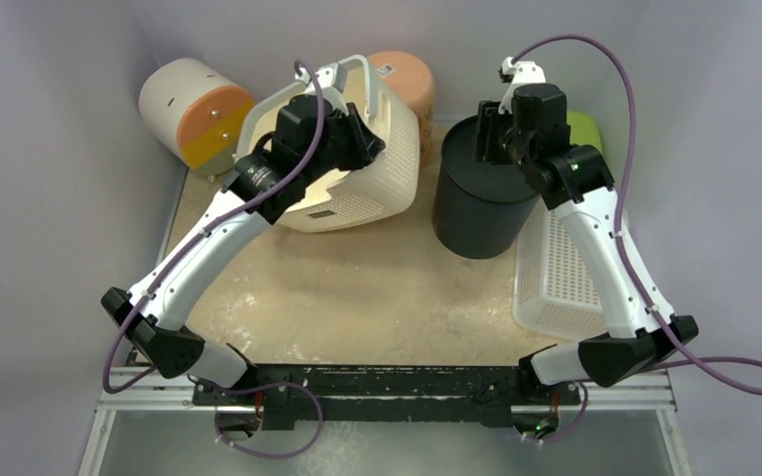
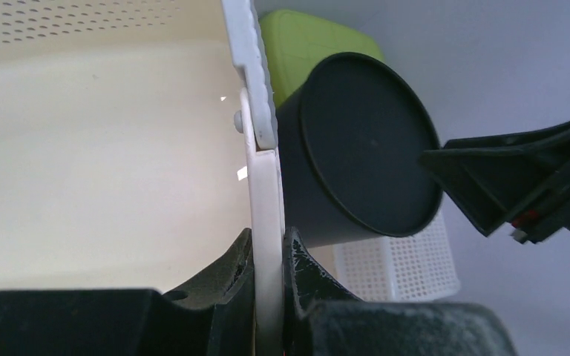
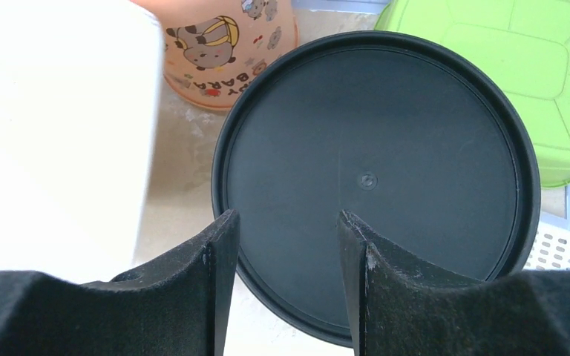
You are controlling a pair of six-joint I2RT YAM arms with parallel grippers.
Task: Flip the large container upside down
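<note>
Your sandy, mottled desk (image 1: 357, 288) carries the big white basket (image 1: 382, 169) at the back, left of centre. The basket is tilted, with its mouth turned toward your left arm. It is smooth plastic, with rounded corners and walls pierced by rows of small holes. The arm hides much of its opening. A low white mesh tray (image 1: 556, 278) lies on the right, partly under your right arm. Beside it stands a matte black round tub (image 1: 476, 208), flat face up. A green box (image 1: 585, 129) shows only at its corner. Your left pincer (image 2: 269, 274) is pinching the basket's thin white rim. Your right pincer (image 3: 286, 245) is spread above the tub, gripping nothing.
</note>
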